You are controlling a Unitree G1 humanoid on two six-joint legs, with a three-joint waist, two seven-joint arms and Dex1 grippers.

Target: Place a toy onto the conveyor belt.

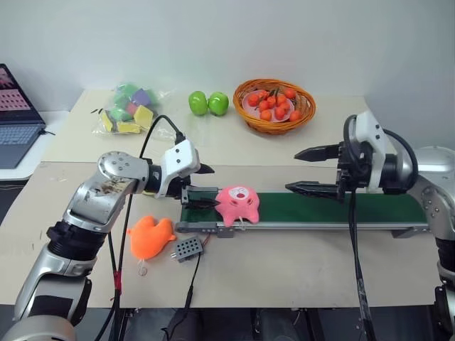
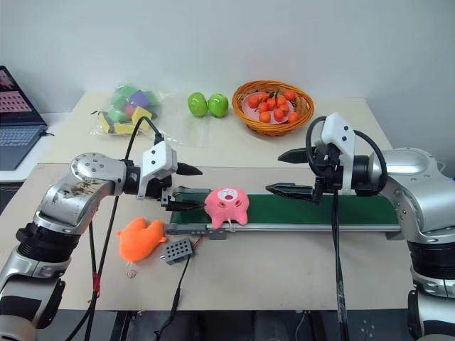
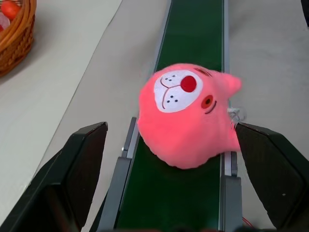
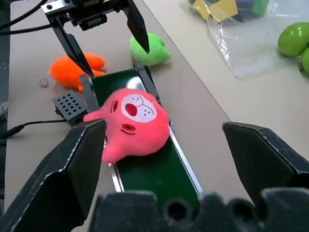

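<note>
The laptop is cut off at the picture's left edge, its screen content too small to read.

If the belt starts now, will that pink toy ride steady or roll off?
The pink toy looks soft and squashy, so it should probably sit rather than roll. It overhangs the belt frame on the near side, so it might snag or tip off. It is likely light.
</note>
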